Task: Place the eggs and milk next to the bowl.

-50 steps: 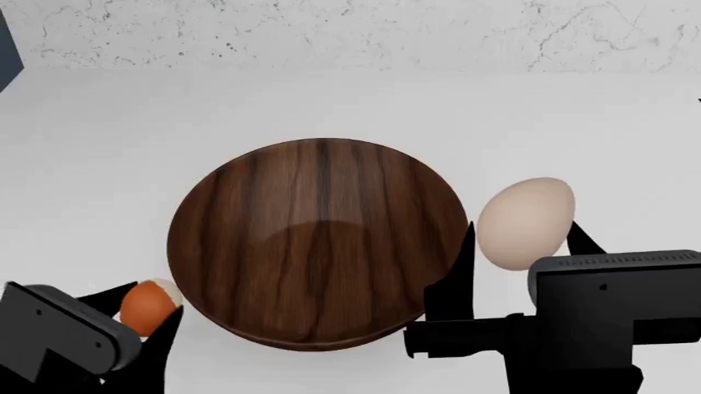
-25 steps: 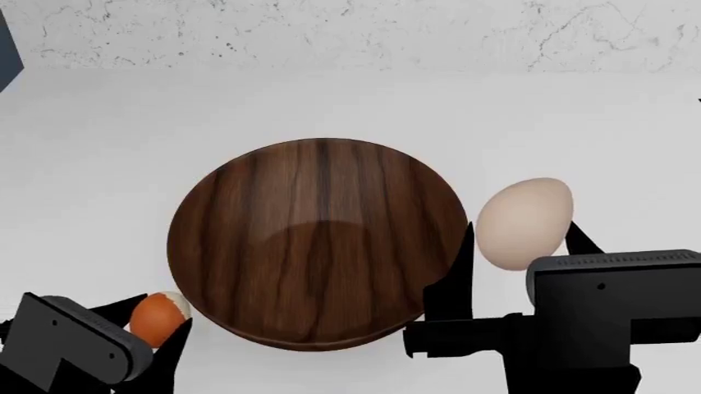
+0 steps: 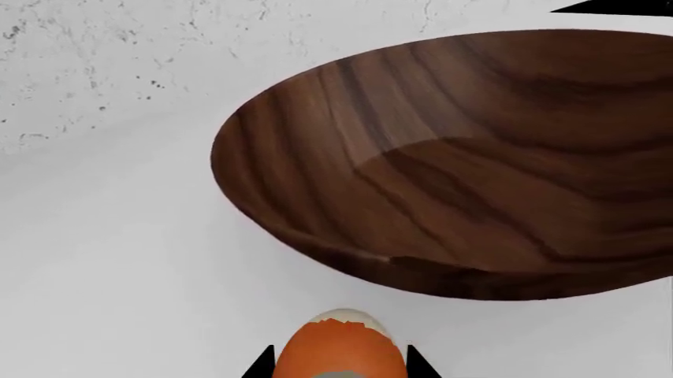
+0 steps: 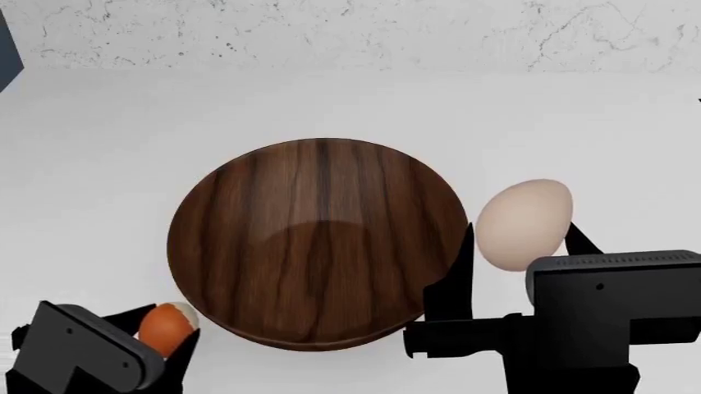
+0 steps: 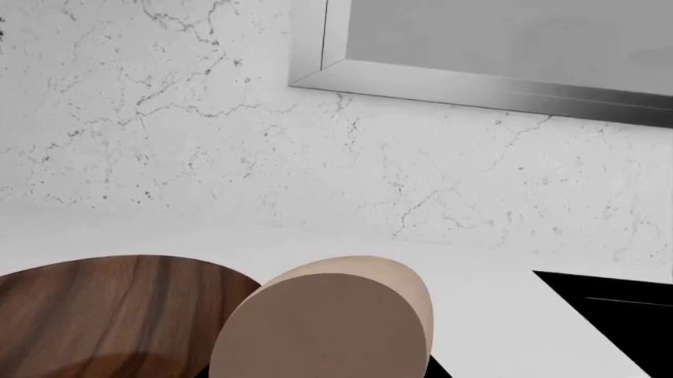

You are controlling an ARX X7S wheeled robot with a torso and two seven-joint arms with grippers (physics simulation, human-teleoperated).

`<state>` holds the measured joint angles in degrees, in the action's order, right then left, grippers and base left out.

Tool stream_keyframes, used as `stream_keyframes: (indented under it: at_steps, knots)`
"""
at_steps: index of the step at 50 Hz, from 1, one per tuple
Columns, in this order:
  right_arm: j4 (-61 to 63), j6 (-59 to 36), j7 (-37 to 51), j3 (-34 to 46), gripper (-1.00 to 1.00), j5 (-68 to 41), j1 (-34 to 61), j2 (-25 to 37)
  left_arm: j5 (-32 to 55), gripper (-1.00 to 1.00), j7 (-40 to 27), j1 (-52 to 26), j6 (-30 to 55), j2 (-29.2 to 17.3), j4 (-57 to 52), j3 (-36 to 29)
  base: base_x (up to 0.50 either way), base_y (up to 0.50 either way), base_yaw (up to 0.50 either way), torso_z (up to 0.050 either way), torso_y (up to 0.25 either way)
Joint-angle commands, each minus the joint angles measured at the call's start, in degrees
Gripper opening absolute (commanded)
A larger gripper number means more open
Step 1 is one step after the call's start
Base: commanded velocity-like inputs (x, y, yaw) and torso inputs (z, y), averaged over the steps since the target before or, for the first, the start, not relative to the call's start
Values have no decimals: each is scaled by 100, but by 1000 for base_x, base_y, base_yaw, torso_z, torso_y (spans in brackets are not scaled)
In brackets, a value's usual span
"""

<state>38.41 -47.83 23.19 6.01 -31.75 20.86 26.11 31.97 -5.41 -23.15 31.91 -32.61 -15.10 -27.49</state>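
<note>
Orange egg [image 4: 167, 327] moved nearer bowl [image 4: 318, 242], upright.

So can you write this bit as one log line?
left tool: holds orange egg | right tool: holds beige egg | bowl: between | milk: unseen

Bare white counter [image 4: 110, 164] open behind and left of bowl [image 4: 318, 242], wall [image 4: 350, 33] bounding far side
</note>
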Motion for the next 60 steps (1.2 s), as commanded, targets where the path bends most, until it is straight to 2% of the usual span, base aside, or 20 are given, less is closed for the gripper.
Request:
stream_keyframes:
  at_steps: [1,29,30,46,60]
  knots:
    - [-7,-24,-82,23,-100,162,2,19,52,-100,-26,-59,-30,74,129,-86,0,0,0,0,0]
    - [-53,-25,-41,92,-100,143,60,21,-53,-100,87,-86,-106,128,400,-249,0,0,0,0,0]
    - [-52,-27,-38,92,-100,141,61,21,-52,100,84,-89,-104,128,404,-246,0,0,0,0,0]
    - [-41,-26,-14,91,-100,108,63,35,-24,100,64,-141,-26,84,375,-238,0,-1,-2,0,0]
    - [-25,-42,8,87,-100,71,94,49,186,100,-98,166,83,-289,-279,-41,0,0,0,0,0]
